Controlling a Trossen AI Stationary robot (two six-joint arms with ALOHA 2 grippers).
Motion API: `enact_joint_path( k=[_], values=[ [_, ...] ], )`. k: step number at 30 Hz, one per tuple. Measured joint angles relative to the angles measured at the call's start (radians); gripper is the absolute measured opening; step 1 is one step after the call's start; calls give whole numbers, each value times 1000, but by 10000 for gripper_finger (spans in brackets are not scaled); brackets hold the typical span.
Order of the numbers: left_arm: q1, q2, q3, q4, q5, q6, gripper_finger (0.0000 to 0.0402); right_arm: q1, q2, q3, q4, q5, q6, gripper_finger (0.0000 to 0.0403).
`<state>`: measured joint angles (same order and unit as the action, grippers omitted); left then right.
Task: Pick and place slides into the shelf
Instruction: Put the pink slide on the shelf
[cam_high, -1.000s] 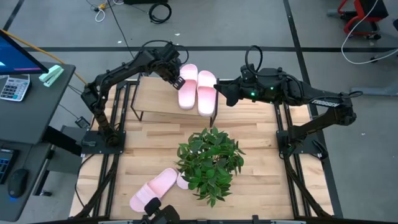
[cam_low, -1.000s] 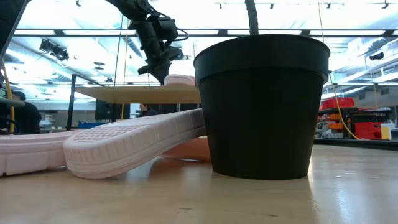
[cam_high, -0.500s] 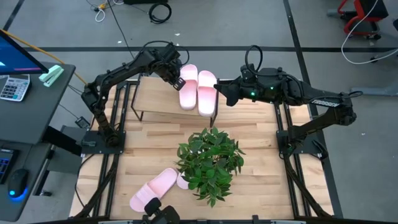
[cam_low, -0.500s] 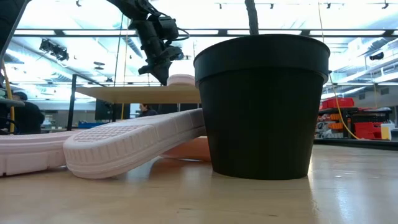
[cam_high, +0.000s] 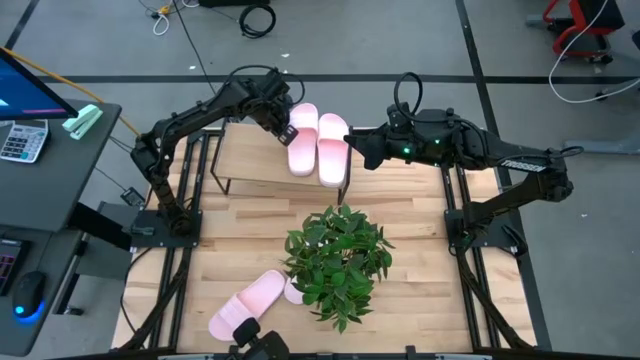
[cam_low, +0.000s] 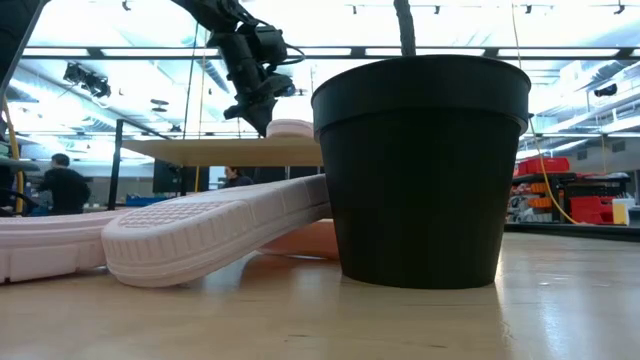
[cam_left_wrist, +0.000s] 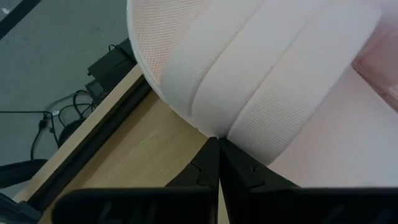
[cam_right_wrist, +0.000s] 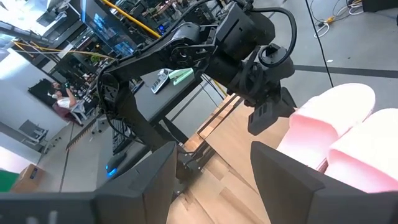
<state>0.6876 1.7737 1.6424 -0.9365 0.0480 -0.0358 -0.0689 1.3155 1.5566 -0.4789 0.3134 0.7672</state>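
Note:
Two pale pink slides (cam_high: 302, 140) (cam_high: 332, 150) lie side by side, soles down, on the right end of the light-wood shelf (cam_high: 255, 160). My left gripper (cam_high: 284, 129) is shut at the left slide's left side; in the left wrist view (cam_left_wrist: 217, 146) the tips stand at the wide strap (cam_left_wrist: 267, 81). My right gripper (cam_high: 356, 150) is open just right of the right slide and touches nothing; its wrist view (cam_right_wrist: 214, 186) looks over both slides. Two more slides (cam_high: 247, 305) lie on the table's near left, one leaning on the other (cam_low: 200, 235). My left gripper has its shut fingertips (cam_left_wrist: 219, 149) against the outer edge of the left slide's strap (cam_left_wrist: 214, 127), on the slide's left side. The fingers slant down from the table's left. The slide lies flat on the shelf board (cam_left_wrist: 155, 149).
A potted green plant (cam_high: 338, 260) in a black pot (cam_low: 420, 170) stands mid-table, between the shelf and the near slides. The shelf's left half (cam_high: 240, 150) is bare board. A desk with a calculator (cam_high: 22, 140) stands left of the table. A person (cam_low: 62, 185) shows in the room behind.

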Motion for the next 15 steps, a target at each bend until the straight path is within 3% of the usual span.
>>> enact_joint_path(
  k=[6, 15],
  values=[
    [0, 0, 0, -36, 3, 46, 5, 0, 0, 0, 0, 0, 0, 213],
    [12, 0, 0, -14, -2, 71, 38, -1, 0, 0, 0, 0, -1, 213]
  ],
)
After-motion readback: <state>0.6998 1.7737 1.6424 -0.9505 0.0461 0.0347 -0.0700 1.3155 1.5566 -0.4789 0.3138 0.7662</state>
